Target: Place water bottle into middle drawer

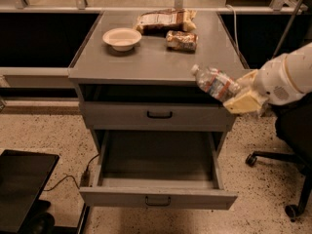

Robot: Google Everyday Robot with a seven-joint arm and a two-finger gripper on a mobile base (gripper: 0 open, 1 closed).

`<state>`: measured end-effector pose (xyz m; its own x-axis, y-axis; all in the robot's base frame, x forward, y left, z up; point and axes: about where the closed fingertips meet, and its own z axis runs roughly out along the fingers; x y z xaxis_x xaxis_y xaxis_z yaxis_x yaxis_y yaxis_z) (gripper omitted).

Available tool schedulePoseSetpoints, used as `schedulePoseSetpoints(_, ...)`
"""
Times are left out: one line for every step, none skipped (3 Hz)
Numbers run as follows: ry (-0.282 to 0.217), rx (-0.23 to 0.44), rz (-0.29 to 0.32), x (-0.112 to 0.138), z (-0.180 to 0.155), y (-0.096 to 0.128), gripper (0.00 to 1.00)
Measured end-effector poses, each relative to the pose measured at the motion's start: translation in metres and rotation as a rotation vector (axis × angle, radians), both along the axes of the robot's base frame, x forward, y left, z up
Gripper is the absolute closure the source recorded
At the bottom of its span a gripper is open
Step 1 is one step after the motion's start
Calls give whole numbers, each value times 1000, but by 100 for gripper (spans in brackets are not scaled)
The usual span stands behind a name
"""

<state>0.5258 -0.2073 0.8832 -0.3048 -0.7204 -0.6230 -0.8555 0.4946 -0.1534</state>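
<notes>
Holding the water bottle (217, 83) by its lower half, our pincer (242, 95) sits just off the front right corner of the surface (146, 62), its cream fingers clamped on the ribbed body. The bottle lies tilted, with its white cap pointing up and left over the corner's edge. Below it the middle drawer (158, 199) stands pulled out with its flat tray bare, while the upper drawer (156, 116) is closed. We judge the bottle to be light, with thin walls that give under pressure and a smooth, rather slippery skin. Squeezing harder would only dent it, so the ribs near the base look like the soundest place to grip. Being round, it will likely roll once it lies on the tray, so we would lower it close to the bottom before letting go, well inside the front panel. The bowl (122, 37) and the two snack packets (163, 19) sit farther back, well apart from our path.
</notes>
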Motion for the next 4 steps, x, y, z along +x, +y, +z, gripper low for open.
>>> schedulePoseSetpoints(41, 31, -17, -18, -60, -14, 100)
schedulePoseSetpoints(54, 62, -30, -21, -101, -22, 100)
schedulePoseSetpoints(64, 104, -39, -21, -148, -31, 100)
schedulePoseSetpoints(75, 115, -33, -21, -160, -31, 100)
